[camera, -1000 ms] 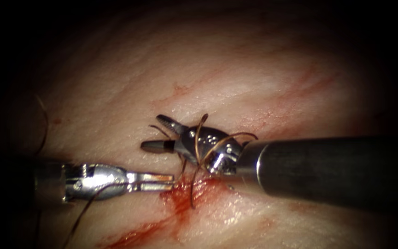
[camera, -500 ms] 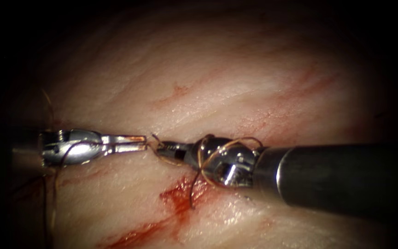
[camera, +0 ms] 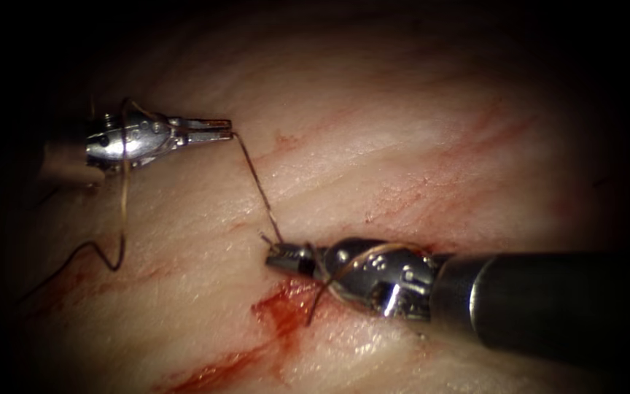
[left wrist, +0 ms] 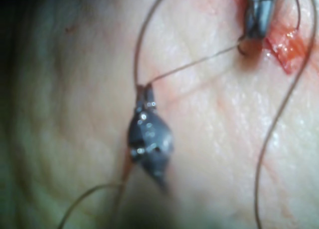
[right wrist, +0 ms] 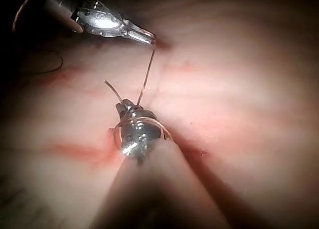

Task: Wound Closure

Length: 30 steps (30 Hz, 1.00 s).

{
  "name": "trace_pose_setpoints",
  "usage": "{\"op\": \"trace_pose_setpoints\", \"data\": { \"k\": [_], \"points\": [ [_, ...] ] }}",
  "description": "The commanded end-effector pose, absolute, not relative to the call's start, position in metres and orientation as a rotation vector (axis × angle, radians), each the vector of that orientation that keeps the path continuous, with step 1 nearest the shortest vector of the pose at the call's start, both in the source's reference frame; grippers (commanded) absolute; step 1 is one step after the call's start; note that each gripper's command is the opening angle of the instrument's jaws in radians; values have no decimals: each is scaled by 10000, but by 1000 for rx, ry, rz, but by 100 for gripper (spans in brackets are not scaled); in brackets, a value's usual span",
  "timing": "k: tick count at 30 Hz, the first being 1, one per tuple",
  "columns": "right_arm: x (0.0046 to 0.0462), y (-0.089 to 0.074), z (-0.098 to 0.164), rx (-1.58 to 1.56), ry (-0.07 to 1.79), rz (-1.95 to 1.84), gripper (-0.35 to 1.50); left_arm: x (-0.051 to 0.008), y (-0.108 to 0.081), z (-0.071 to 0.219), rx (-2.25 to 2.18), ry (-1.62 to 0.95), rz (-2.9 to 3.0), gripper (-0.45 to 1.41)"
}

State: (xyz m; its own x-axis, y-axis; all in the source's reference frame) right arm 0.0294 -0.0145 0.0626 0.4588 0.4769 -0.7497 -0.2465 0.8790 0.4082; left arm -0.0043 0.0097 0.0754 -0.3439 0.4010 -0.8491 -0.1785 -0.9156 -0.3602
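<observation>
Gripping thread taut between them, left pincer and right pincer

no readable text, labels, numbers, signs

thread taut between both tools — loops on right end effector

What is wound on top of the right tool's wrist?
Loops of thread lie over the right tool, jaws shut on a thread end. The left tool holds the strand. Tissue beneath is bare.
</observation>
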Motion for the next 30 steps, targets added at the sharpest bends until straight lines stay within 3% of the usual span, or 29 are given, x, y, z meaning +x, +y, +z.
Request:
{"op": "trace_pose_setpoints", "data": {
  "k": [1, 30],
  "points": [
    [297, -160, 628, 257, 1001, 445, -35, -49, 104, 763, -1534, -286, 2297, -45],
    [283, -262, 612, -105, 1047, 829, -35, -40, 239, 736, -1477, -246, 2288, -45]
  ]
}}
